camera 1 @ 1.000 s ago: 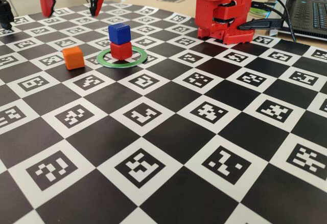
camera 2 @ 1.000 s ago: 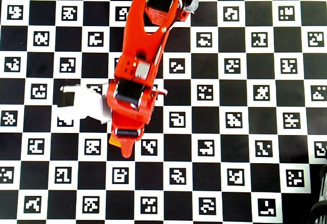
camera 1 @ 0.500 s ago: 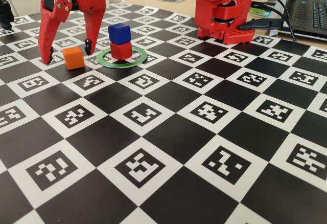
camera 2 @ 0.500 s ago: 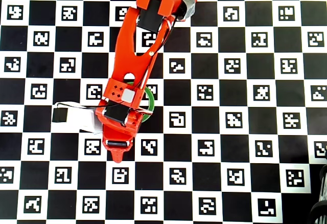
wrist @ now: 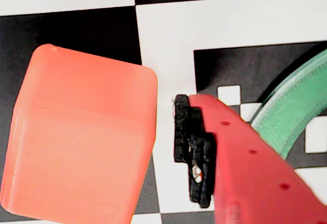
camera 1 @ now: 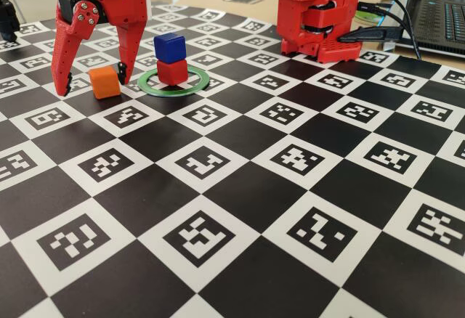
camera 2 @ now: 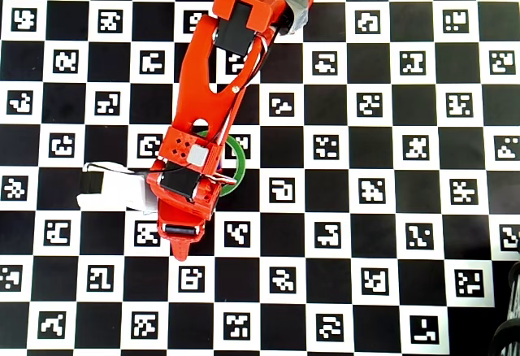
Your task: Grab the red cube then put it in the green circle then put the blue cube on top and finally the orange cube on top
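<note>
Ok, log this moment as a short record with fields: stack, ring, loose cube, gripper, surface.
stack: blue cube sits on red cube
ring: green circle lies flat around the red cube
loose cube: orange cube on the board, left of the ring in the fixed view, not yet stacked
gripper: gripper open, fingers straddling the orange cube; in the wrist view a gap shows between pad and cube
surface: checkerboard mat with printed markers

- Overhead view: arm (camera 2: 213, 96) covers all three cubes; only an arc of green circle (camera 2: 240, 163) shows.
- Wrist view: orange cube (wrist: 82, 137) cut by bottom edge; second finger of hand out of frame.
- Fixed view: arm's upper part cropped at top.
</note>
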Available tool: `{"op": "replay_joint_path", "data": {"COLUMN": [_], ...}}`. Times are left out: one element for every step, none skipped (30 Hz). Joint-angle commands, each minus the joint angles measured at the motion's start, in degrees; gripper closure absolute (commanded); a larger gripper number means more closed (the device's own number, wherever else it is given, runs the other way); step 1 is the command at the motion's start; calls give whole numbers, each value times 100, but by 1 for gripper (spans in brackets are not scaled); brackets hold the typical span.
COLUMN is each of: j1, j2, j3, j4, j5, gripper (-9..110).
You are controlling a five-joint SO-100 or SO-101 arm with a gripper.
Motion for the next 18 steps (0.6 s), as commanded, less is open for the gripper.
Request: {"op": "replay_joint_path", "data": {"j1": [-53, -70, -79, -97, -105, -105, -114, -114, -114, -114, -114, -105, -105, -105, -105, -105, -114, -114], "j2": [325, 325, 325, 325, 325, 325, 334, 334, 334, 334, 343, 343, 343, 343, 352, 352, 360, 369], "j3": [-220, -193, -176, -158, -149, -141, -132, -132, -132, -132, -132, -132, -132, -114, -105, -88, -70, -53], "j4": [-114, -149, -167, -193, -202, -211, -220, -229, -229, -229, -229, -220, -211, -211, -211, -211, -211, -211], "j5": [176, 220, 264, 308, 360, 422, 475, 510, 580, 642, 694, 756, 809, 853, 896, 923, 967, 1002], "gripper": [60, 60, 60, 60, 60, 60, 60, 61, 61, 61, 61, 61, 61, 61, 61, 61, 61, 61]}}
